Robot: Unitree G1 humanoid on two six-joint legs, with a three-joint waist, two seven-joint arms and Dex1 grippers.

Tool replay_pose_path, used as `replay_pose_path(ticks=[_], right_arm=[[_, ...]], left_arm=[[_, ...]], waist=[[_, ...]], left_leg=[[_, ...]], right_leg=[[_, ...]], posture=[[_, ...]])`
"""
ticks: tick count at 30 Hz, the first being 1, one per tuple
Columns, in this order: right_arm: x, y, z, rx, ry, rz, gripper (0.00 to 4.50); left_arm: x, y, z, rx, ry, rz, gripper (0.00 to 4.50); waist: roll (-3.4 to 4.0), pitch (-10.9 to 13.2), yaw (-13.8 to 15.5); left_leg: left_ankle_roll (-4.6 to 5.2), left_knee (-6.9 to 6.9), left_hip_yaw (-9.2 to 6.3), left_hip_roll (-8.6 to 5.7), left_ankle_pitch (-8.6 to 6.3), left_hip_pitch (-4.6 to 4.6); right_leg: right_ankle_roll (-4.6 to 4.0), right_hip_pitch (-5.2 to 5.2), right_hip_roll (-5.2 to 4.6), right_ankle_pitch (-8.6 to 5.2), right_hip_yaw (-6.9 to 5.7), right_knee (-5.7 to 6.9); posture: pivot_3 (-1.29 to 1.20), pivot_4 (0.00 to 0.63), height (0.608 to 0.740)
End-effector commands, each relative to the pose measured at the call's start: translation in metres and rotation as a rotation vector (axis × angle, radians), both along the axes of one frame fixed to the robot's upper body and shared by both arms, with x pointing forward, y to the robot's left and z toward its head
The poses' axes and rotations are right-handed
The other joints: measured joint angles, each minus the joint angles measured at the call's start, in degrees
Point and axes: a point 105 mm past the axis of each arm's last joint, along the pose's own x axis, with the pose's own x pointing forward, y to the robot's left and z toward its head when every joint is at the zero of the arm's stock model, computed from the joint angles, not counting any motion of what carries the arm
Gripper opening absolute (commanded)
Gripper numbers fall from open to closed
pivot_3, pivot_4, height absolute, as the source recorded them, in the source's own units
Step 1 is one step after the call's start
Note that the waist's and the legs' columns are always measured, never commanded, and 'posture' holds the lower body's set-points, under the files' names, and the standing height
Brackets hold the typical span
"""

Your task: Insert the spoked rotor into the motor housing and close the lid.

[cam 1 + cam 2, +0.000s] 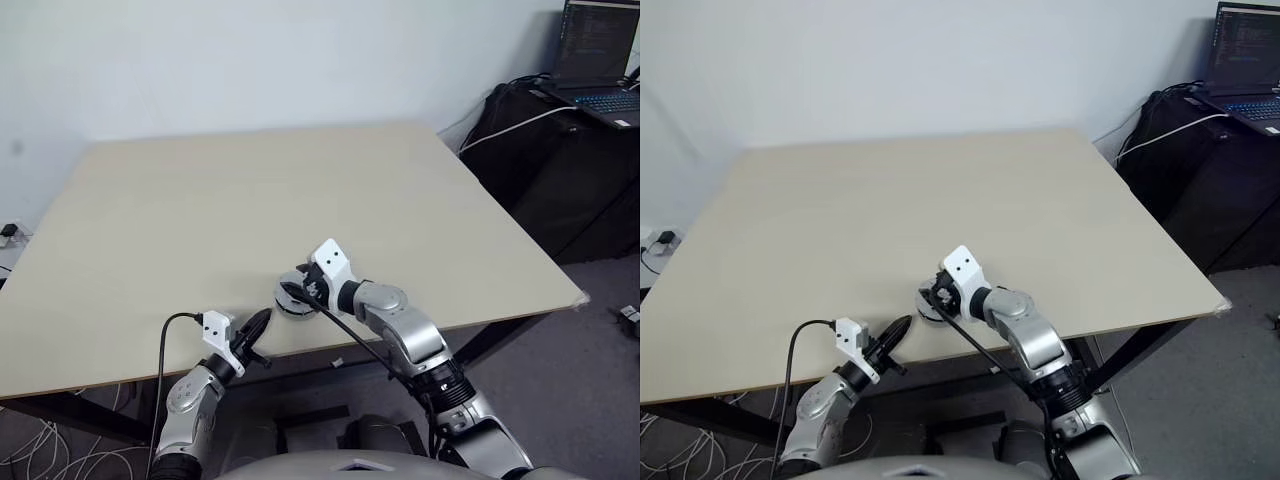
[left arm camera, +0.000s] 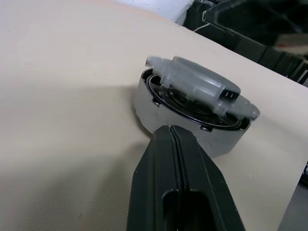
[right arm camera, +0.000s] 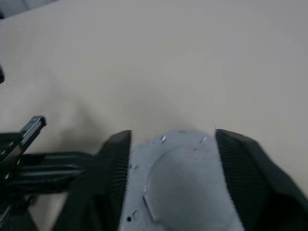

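Your table [image 1: 300, 190] is a pale wooden top that takes up most of the head view, with a dark desk [image 1: 560, 160] and an open laptop [image 1: 600, 60] off at its two o'clock corner. Down at the table's six o'clock edge sits the motor housing [image 2: 159, 103], a silvery round body resting flat on the wood. The lid [image 2: 202, 89] lies on top of it, grey and tilted (one side rides higher than the rim, so it is not seated flush). A dark ring inside the housing shows under the lid; you cannot tell from these views whether that is the spoked rotor.

Your right gripper [image 3: 173, 159] comes in from four o'clock and straddles the lid, its two black fingers [image 3: 115, 163] standing apart on either side of the grey disc; whether they press on it you cannot tell. Your left gripper [image 1: 258, 328] sits at about seven o'clock from the housing, fingers pressed together with nothing between them, tip just beside the housing wall.
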Motion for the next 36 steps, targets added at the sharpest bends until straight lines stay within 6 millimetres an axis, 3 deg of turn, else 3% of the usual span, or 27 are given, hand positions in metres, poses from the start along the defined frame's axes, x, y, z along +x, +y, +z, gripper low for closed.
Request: replay_pose_path(ticks=[1, 2, 18, 24, 36], right_arm=[[-0.001, 0.004, 0.005, -0.009, -0.007, 0.088, 4.19], [-0.001, 0.003, 0.003, -0.019, 0.001, 0.104, 4.48], [0.02, -0.02, 0.001, -0.082, 0.01, 0.186, 4.48], [0.019, -0.019, -0.011, -0.12, 0.039, 0.22, 4.48], [0.023, -0.008, -0.014, -0.125, 0.038, 0.248, 4.48]], left_arm=[[0.004, 0.002, 0.003, 0.005, -0.022, 0.007, 0.0], [0.004, 0.001, 0.003, 0.005, -0.023, 0.008, 0.0], [0.001, 0.001, 0.005, 0.0, -0.033, 0.012, 0.0], [-0.001, 0.001, 0.006, -0.001, -0.035, 0.008, 0.0], [-0.005, 0.002, 0.009, -0.001, -0.032, 0.011, 0.0]], waist=[[0.0, 0.0, 0.01], [0.0, 0.0, 0.02], [0.0, 0.0, 0.01], [0.0, 0.0, -0.06], [0.0, 0.0, -0.21]], left_leg=[[0.0, 0.0, 0.0, 0.0, 0.0, 0.0], [0.0, 0.0, 0.0, 0.0, 0.0, 0.01], [0.0, 0.0, 0.01, -0.01, 0.0, 0.0], [0.0, 0.0, 0.02, 0.0, 0.0, 0.0], [0.0, 0.0, 0.03, 0.0, 0.0, -0.01]], right_leg=[[0.0, 0.01, 0.0, 0.0, 0.0, 0.0], [0.0, 0.01, 0.0, 0.0, 0.0, 0.0], [-0.23, -0.01, 0.01, 0.14, 0.0, -0.01], [-0.21, -0.01, 0.02, 0.13, 0.0, 0.0], [-0.24, -0.02, 0.03, 0.15, 0.01, 0.0]], posture=[[0.0, 0.0, 0.74], [0.0, 0.0, 0.74], [0.0, 0.0, 0.74], [0.0, 0.0, 0.74], [0.0, 0.0, 0.74]])
